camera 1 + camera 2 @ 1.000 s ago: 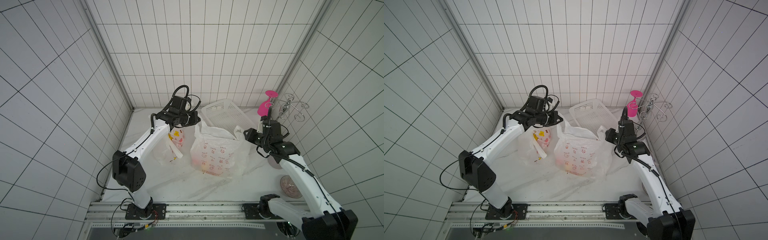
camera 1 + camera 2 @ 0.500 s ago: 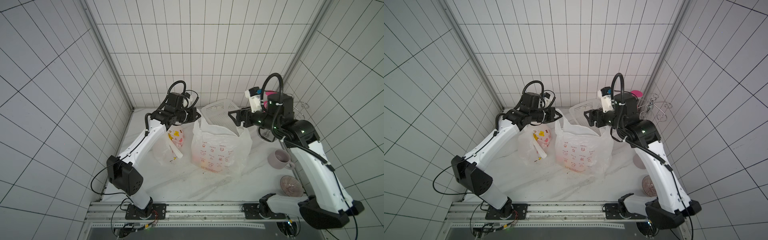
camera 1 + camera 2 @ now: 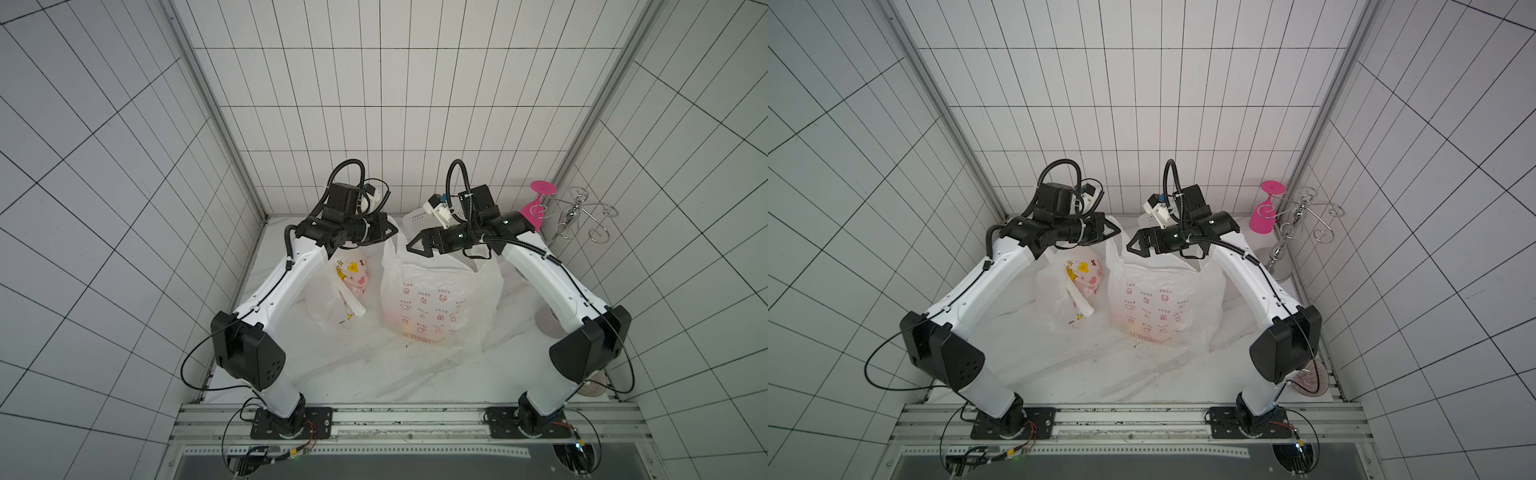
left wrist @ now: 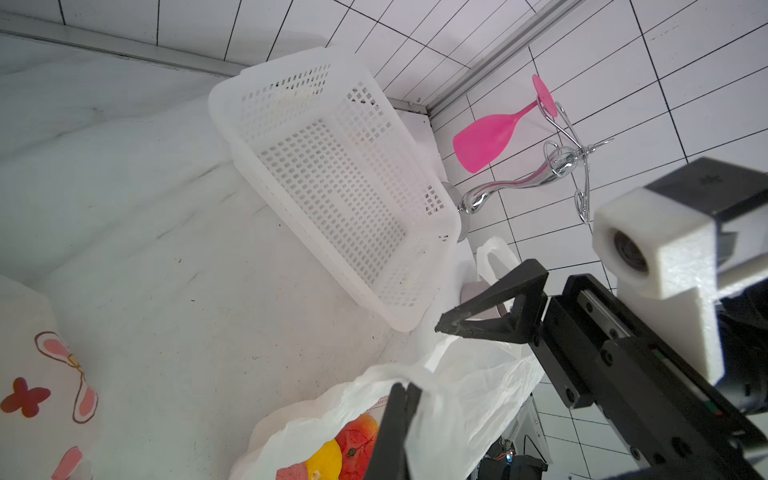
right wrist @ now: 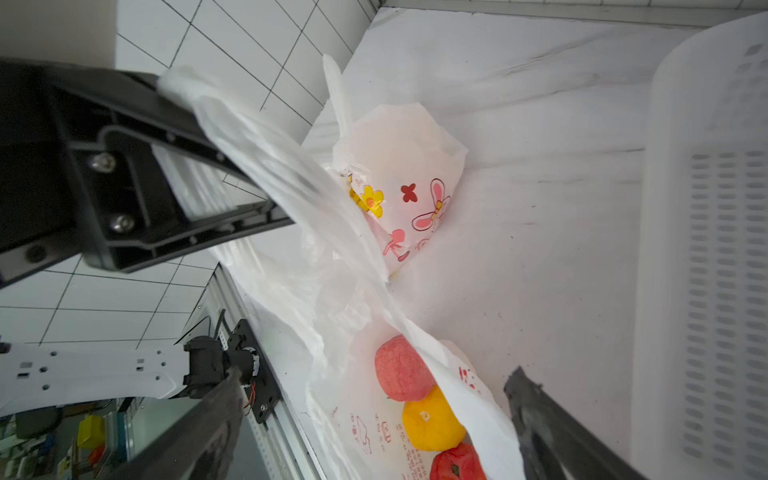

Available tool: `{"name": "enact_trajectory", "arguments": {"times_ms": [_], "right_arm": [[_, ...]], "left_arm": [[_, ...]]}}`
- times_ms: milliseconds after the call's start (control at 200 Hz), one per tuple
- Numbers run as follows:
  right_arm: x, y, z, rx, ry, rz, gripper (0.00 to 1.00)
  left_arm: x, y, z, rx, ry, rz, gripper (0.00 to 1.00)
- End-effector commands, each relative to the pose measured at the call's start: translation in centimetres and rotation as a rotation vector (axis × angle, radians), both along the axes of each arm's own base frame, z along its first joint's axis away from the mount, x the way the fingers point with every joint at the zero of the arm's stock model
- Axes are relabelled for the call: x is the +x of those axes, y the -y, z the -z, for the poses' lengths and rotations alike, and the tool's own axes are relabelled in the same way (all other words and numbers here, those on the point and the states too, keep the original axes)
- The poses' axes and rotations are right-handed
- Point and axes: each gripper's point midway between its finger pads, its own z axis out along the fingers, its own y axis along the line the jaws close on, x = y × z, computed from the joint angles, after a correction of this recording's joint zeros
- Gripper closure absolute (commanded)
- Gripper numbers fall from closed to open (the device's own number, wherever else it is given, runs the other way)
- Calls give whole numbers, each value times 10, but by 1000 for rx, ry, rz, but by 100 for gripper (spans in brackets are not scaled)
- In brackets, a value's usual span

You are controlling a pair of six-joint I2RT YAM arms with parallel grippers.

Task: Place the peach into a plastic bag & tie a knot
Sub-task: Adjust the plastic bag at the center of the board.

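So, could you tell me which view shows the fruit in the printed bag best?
Right wrist: the fruit lies unobstructed in the printed bag. Left wrist hides part behind the left gripper; both top views, just a tint through plastic.

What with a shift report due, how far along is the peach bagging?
Done: the peach lies inside the printed plastic bag, beside a yellow fruit and a red fruit. In hand: the left pincer is shut on the bag's rim, holding it up; the right pincer is open above the mouth, gripping nothing. Left: the knot; the bag's mouth is open and its handles untied.
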Motion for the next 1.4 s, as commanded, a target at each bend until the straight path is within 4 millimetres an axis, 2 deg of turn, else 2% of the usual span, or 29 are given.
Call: {"name": "enact_trajectory", "arguments": {"times_ms": [0, 145, 240, 310, 525, 695, 925, 1094, 1169, 1249, 1394], "right_arm": [[-26, -10, 10, 35, -49, -100, 1], [-39, -9, 36, -81, -21, -124, 1], [-37, -6, 52, -179, 13, -121, 1], [-33, -3, 55, -234, 54, -109, 0], [-19, 2, -5, -193, 230, -31, 1], [4, -5, 1, -209, 210, -4, 1], [28, -17, -24, -159, 271, 27, 1], [43, -20, -16, -160, 260, 33, 1], [43, -24, -17, -139, 266, 14, 1], [39, -32, -9, -121, 227, -31, 1], [3, -47, 7, -69, 93, -165, 1]], "left_arm": [[5, -1, -14, -28, 22, 3, 100], [7, -5, -11, -30, 7, -1, 100], [7, -6, -14, -36, 9, -1, 100], [6, -6, -14, -37, 9, -1, 100], [3, -7, -10, -30, -2, -2, 100], [1, -8, -11, -30, -1, -2, 100], [-2, -9, -10, -26, -4, 4, 100], [-4, -9, -11, -29, 0, 7, 100], [-5, -9, -11, -28, 0, 8, 100], [-4, -9, -10, -26, -1, 8, 100], [3, -13, -9, -24, 1, -7, 100]]}}
